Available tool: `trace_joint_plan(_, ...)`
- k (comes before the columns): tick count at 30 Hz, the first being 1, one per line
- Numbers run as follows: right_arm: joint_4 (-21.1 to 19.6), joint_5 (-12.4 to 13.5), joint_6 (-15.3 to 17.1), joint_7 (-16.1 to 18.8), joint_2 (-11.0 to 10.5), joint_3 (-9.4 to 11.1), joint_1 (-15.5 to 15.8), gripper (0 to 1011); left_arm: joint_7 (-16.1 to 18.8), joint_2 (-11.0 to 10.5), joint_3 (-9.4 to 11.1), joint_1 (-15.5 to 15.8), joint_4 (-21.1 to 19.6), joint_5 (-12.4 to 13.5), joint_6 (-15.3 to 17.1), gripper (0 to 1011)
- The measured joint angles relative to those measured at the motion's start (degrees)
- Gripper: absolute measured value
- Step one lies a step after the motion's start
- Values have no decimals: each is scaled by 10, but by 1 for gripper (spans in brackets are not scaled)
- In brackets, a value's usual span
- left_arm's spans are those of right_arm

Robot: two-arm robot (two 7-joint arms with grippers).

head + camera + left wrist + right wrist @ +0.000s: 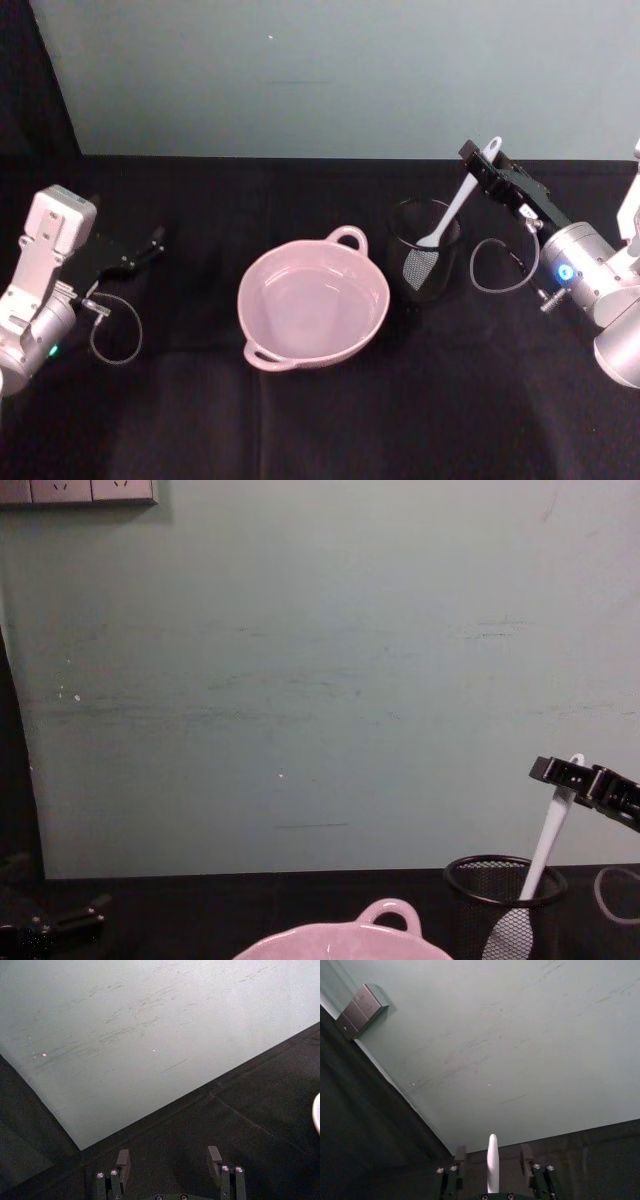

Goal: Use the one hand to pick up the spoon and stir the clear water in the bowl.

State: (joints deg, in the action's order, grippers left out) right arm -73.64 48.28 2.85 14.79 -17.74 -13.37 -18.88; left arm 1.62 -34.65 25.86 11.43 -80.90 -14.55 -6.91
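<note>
On counter, head view: step = releasing; right pincer (pixel 487 166) at the white spoon (pixel 452 212) handle top, blade down in black mesh cup (pixel 424 262); pink bowl (pixel 313 303) just left, water clear.
Left wrist: left pincer (pixel 169 1161) wide, empty, parked.
Right wrist: handle tip (pixel 493 1160) between the jaws, gaps either side, not clamped.
Chest: next = open further, back away, leave spoon in cup.

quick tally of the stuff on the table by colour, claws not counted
pink: 1, the bowl
white: 1, the spoon, standing in the mesh cup with its handle between the right claw's fingers
black: 1, the wire-mesh cup
total: 3
</note>
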Motion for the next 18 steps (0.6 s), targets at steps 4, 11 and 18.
trace_joint_plan(4,0,0,0,0,0,0,0,768,0,0,0,0,0,0,0,1011)
trace_joint_plan(11,0,0,0,0,0,0,0,964,0,0,0,0,0,0,0,1011)
trace_joint_plan(18,0,0,0,0,0,0,0,1002,0,0,0,0,0,0,0,1011)
